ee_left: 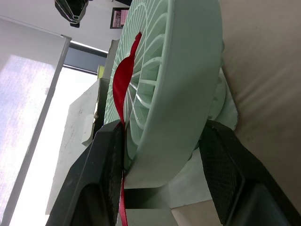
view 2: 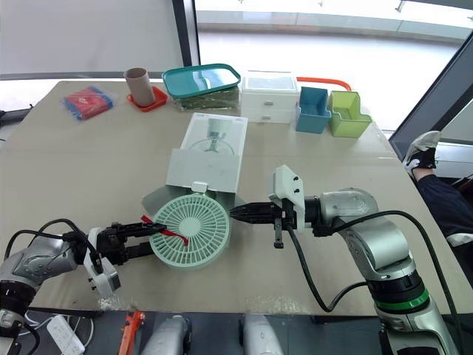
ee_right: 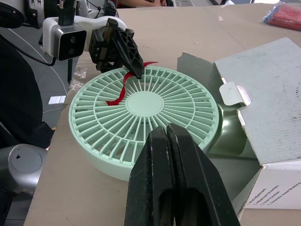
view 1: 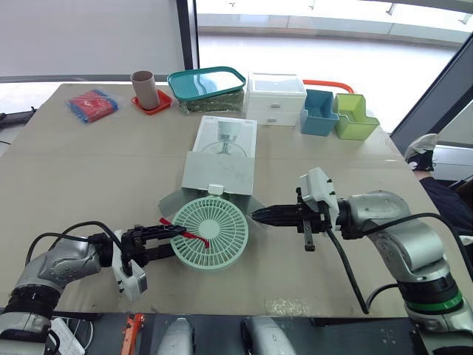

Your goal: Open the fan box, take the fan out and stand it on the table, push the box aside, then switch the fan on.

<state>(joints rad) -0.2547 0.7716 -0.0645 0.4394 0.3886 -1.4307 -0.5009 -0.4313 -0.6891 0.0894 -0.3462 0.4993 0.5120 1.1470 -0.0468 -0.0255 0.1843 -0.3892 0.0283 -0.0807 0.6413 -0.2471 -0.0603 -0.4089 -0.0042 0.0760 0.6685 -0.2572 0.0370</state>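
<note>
The round mint-green plastic fan (view 1: 211, 233), its face a grille of thin radial ribs with a red ribbon (view 1: 194, 234) across it, lies flat on the matte tan table (view 1: 96, 170) at the open end of the white cardboard box (view 1: 220, 166), over its spread flaps. The left gripper (view 1: 171, 238) clamps the fan's smooth rim, one black textured finger on the grille and one underneath. The right gripper (view 1: 259, 215), fingers pressed together into a point, sits just beside the fan's opposite edge.

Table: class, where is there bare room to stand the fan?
Bare: left, between packet and left gripper; right, between box and the edge of the table. Crowded: middle around the fan, and the far row of cup, tray, drawers, bins.
</note>
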